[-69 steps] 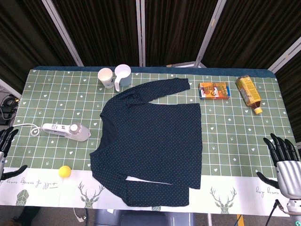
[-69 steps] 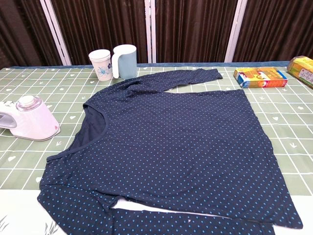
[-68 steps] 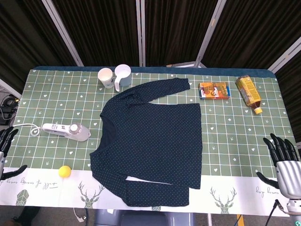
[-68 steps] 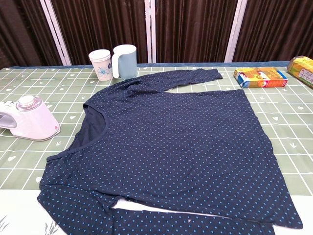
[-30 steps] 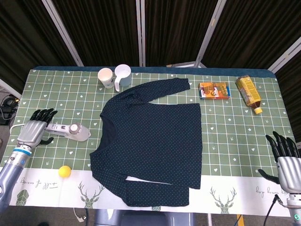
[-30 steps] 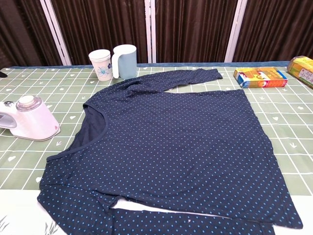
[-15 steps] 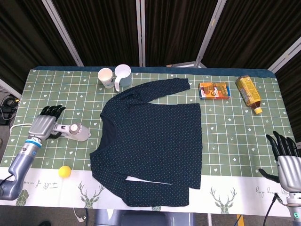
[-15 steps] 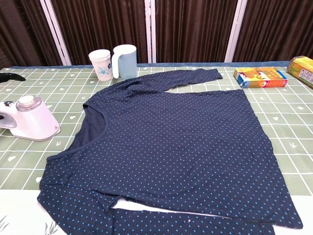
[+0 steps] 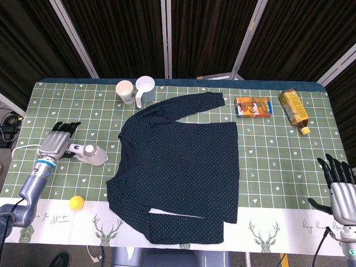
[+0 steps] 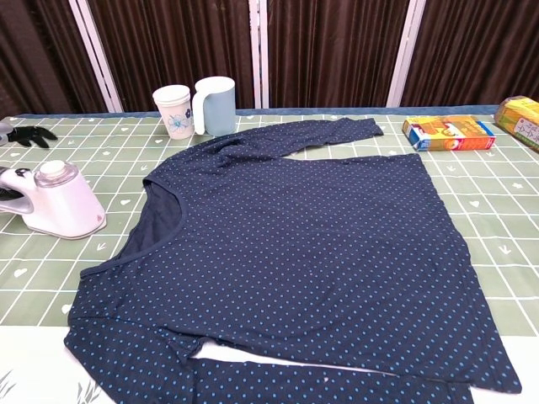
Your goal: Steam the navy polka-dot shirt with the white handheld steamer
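Shirt (image 9: 178,169): laid flat in the middle of the table (image 9: 278,161), neck turned to the left, one sleeve stretched toward the far edge, the other folded along the near edge.
Steamer (image 9: 89,154): found on the table to the left of the shirt, a little apart from it; its handle is covered by the left hand.
Left hand (image 9: 55,142): placed over the steamer's handle, dark fingertips (image 10: 29,133) stretched past it. Whether the fingers are clamped on the handle cannot be told.
Right hand (image 9: 339,189): seen at the near right corner, well away from the shirt, fingers apart and pointing up, nothing held.
Cup (image 9: 125,92): stood at the far edge, just beside the mug (image 9: 146,90), which is next to the far sleeve.
Box (image 9: 253,107): laid flat to the right of the far sleeve.
Bottle (image 9: 293,110): laid on its side, further right.
Ball (image 9: 76,203): yellow, seen near the front left edge.
Cord (image 9: 25,148): white, seen running left from the steamer.
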### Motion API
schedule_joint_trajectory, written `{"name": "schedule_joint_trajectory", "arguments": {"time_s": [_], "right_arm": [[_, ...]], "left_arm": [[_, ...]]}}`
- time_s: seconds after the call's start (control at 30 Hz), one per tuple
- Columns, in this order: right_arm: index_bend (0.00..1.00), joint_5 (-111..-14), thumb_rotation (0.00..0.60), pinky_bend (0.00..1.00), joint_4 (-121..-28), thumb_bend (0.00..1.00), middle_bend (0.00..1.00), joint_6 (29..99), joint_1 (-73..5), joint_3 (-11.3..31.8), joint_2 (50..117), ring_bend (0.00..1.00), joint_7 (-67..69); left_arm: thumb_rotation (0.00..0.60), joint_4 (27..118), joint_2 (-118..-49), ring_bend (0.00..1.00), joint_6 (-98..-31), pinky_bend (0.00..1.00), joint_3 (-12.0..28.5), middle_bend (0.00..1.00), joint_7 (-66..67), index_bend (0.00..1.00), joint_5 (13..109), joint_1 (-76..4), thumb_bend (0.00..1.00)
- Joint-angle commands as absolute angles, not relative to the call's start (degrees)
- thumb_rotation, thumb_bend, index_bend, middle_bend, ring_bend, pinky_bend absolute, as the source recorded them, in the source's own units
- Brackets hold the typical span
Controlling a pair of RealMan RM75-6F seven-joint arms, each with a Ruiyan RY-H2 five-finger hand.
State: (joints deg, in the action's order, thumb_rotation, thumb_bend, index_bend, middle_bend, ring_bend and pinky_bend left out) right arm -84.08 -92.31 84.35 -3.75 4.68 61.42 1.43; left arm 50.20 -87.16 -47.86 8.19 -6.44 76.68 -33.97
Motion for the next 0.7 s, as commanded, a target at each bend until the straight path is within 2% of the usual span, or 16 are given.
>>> {"name": "schedule_joint_trajectory", "arguments": {"time_s": [0.03,0.13,0.23,0.37,0.43,0.53,0.7], "right_arm": [[0.0,-83.96,0.6,0.0,-92.24,0.0,0.0,84.19,-3.83,4.69,61.5,0.0,1.33],[0.0,-83.78,0.6,0.0,-92.18,0.0,0.0,84.0,-3.92,4.74,61.6,0.0,1.19],[0.0,-83.72,0.6,0.0,-92.16,0.0,0.0,83.95,-3.95,4.74,61.67,0.0,1.03],[0.0,-83.78,0.6,0.0,-92.17,0.0,0.0,83.92,-3.97,4.67,61.78,0.0,0.72],[0.0,-83.78,0.6,0.0,-92.2,0.0,0.0,83.89,-3.99,4.64,61.86,0.0,0.55],[0.0,-83.73,0.6,0.0,-92.21,0.0,0.0,83.88,-4.0,4.64,61.94,0.0,0.31],[0.0,-83.69,0.6,0.0,-92.24,0.0,0.0,83.83,-4.03,4.6,62.08,0.0,-0.06]], "left_arm": [[0.6,48.64,-88.12,0.37,-47.95,0.42,7.77,0.39,-6.52,0.43,77.31,-34.56,0.33],[0.6,47.14,-89.05,0.48,-48.12,0.61,7.38,0.52,-6.65,0.63,77.86,-34.96,0.35],[0.6,46.33,-89.46,0.58,-48.09,0.77,6.86,0.62,-6.78,0.77,78.52,-35.31,0.37],[0.6,45.95,-89.71,0.66,-48.31,0.88,6.3,0.72,-7.2,0.9,79.22,-35.49,0.45],[0.6,45.85,-89.65,0.69,-48.46,0.91,5.93,0.77,-7.65,0.97,79.67,-35.57,0.54],[0.6,45.86,-89.43,0.72,-48.74,0.94,5.34,0.8,-8.31,1.0,80.44,-35.67,0.62],[0.6,46.46,-88.92,0.75,-50.95,0.97,4.68,0.82,-10.56,1.0,81.96,-35.38,0.65]]}}
